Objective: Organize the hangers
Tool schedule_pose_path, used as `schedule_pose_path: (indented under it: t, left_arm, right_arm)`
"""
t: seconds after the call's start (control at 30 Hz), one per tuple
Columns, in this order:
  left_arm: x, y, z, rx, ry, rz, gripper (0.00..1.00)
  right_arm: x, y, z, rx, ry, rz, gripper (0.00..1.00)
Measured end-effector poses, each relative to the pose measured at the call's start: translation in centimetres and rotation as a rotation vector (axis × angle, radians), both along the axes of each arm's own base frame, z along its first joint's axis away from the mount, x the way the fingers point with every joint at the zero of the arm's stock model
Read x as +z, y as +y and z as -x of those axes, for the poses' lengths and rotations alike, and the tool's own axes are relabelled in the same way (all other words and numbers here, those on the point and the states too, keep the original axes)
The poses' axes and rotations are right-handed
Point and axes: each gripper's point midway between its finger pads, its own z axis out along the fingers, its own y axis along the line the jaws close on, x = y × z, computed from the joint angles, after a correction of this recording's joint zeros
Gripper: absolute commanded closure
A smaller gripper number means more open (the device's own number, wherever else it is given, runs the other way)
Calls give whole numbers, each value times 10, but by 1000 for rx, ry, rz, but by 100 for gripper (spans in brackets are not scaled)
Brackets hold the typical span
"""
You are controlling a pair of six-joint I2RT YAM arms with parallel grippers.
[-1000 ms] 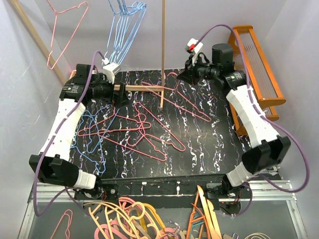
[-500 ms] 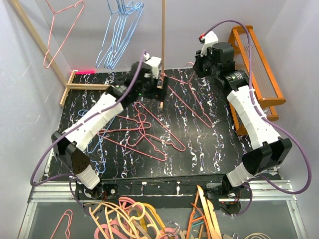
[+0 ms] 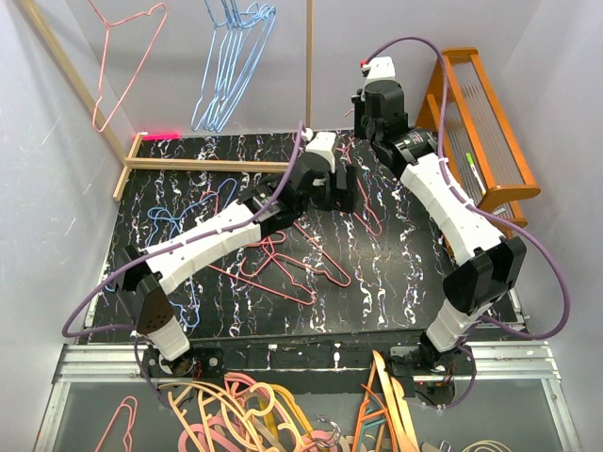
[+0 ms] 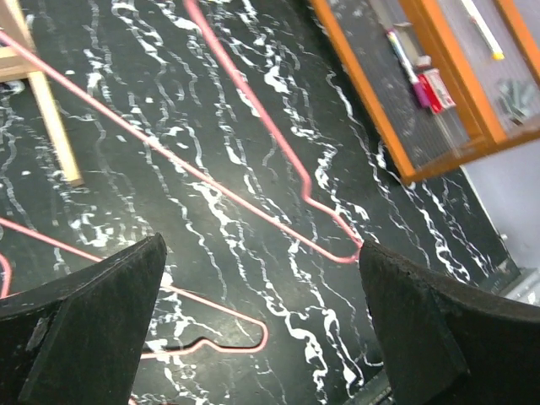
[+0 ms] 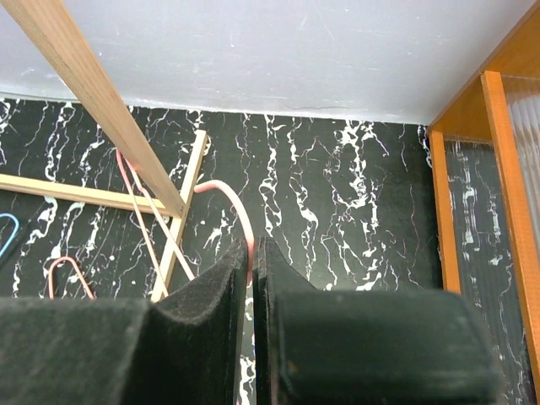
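though top view hides grip, right wrist shows right fingers (image 5: 202,316) pinching pink hanger (image 5: 221,184); left fingers (image 4: 93,325) wide apart.

Overhead view plus wrist close-ups (shared tabletop (image 3: 396,264))

From over the left gripper (image 4: 261,249), its two black fingers (image 4: 93,329) stand wide apart at the bottom corners, above a black table (image 4: 126,51) veined with white. A pink wire hanger (image 4: 202,180) stretches across the table between them, its two long sides meeting in a rounded corner close to the right fingertip, and a second hanger (image 4: 211,306) curls round lower down by the left finger. A wooden post (image 4: 55,126) shows at the upper left and an orange rack (image 4: 363,94) with pens in it at the upper right.
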Motion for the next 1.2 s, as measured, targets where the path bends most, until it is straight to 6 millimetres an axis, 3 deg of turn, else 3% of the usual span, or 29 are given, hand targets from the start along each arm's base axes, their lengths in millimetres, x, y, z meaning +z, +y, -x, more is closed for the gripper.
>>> schedule_pose_path:
  t: [0.17,0.37,0.5,0.8,0.93,1.0,1.13,1.2]
  left_arm:
    - [7,-25,21,-59,-37,22,3]
    - [5,-24,18,-48,-43,27,3]
    - [4,-28,23,-43,-50,19,3]
    - [-11,-65,34,-77,-18,29,3]
    - [-14,-71,38,-82,-7,32,3]
    - [-17,-72,37,-80,-4,32,14]
    - [-30,-73,37,-84,-4,10,61]
    - [-43,-70,36,-96,-13,-37,77]
  right_arm:
    - [11,4,4,13,-19,-25,93]
    - [33,2,39,65,-35,-89,93]
    - [49,-1,47,65,-69,-117,93]
    - [40,10,38,71,-36,-166,93]
    - [39,16,39,83,-26,-201,93]
    - [39,18,39,90,-22,-215,93]
    - [39,23,41,105,-14,-242,93]
    - [39,25,42,116,-10,-252,93]
